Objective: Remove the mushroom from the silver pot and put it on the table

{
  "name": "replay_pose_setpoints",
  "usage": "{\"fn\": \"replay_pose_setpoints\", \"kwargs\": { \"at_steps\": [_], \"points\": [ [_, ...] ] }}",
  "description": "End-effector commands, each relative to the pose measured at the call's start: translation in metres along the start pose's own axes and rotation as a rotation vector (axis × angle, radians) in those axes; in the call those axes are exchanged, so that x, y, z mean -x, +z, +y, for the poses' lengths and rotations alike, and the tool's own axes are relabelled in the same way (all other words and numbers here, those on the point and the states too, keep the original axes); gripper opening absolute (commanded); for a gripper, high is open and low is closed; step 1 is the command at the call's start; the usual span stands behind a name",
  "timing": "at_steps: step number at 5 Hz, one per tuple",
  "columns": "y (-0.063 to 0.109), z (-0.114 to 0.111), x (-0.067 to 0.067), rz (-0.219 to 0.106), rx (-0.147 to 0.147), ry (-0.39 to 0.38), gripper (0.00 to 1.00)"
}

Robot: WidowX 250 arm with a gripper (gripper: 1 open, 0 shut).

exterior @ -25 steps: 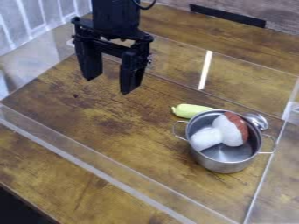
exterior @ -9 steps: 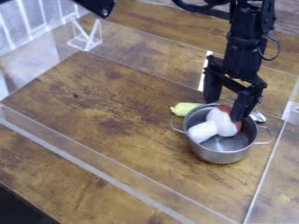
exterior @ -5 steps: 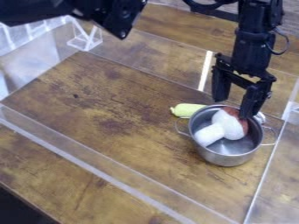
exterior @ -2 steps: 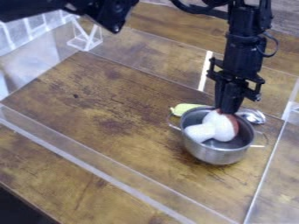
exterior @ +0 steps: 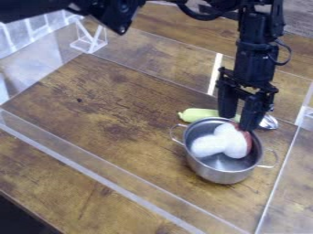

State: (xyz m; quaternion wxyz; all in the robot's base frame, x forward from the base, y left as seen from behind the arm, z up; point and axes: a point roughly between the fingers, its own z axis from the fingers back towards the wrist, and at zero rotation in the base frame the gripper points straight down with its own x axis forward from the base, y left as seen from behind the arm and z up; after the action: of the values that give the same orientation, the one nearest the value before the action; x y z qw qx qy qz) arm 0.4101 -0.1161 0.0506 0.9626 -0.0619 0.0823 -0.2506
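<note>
The silver pot (exterior: 208, 167) stands on the table (exterior: 110, 110) at the right. The mushroom (exterior: 218, 143) lies inside it, white stem to the left and reddish cap against the right wall. My gripper (exterior: 242, 121) hangs upright over the pot's far rim. Its two fingers stand apart. The right fingertip (exterior: 253, 126) reaches down just above the cap, and whether it touches the cap I cannot tell. Nothing is lifted between the fingers.
A yellow-green oblong piece (exterior: 196, 115) lies just behind the pot on the left. Clear acrylic walls (exterior: 134, 196) border the tabletop, one close to the pot on the right. A white rack (exterior: 86, 38) stands at the back left.
The fingers closed together over the pot, then spread apart again. The pot slid a little toward the front left, and the mushroom, briefly tilted up, lies flat in it again.
</note>
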Motion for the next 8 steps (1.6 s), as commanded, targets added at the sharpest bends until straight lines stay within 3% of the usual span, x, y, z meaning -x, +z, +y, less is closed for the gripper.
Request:
{"fn": "replay_pose_setpoints", "kwargs": {
  "at_steps": [1,2,3,5,8],
  "points": [
    [0.012,-0.014,-0.012,-0.063,-0.019,0.009,0.0],
    [0.01,-0.003,-0.015,-0.058,-0.018,-0.026,0.0],
    [0.016,0.012,-0.017,-0.075,-0.008,-0.055,0.0],
    [0.028,0.017,0.004,-0.109,0.021,0.017,0.0],
    [0.04,-0.01,0.005,-0.097,0.033,-0.093,0.0]
  ]
}}
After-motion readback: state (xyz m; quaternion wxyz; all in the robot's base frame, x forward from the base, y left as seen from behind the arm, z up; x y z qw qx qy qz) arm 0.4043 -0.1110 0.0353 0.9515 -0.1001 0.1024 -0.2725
